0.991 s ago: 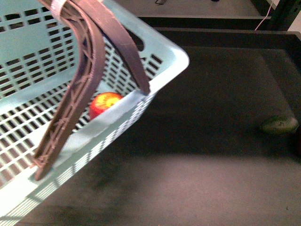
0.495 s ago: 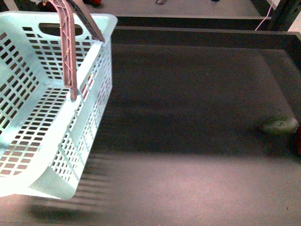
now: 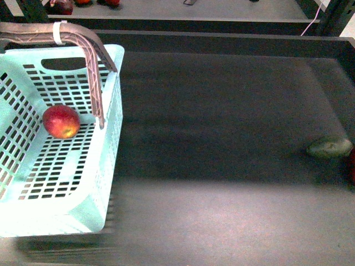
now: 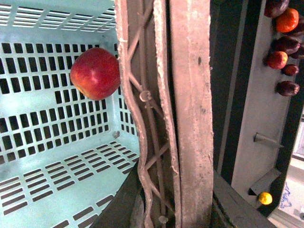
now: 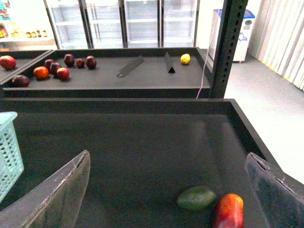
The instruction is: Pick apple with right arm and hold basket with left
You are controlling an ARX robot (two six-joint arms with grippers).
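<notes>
Apple (image 3: 61,121) inside basket (image 3: 108,166), basket cropped left

Front view dim w/ smeary blur, basket (image 3: 50,219) near corner blown out; wrist views brighter, sharper.

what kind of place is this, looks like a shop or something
Probably a grocery store, or a mock-up of one: glass-door fridges line the back wall, loose fruit lies on dark display shelves, and a turquoise shopping basket holds an apple.
</notes>
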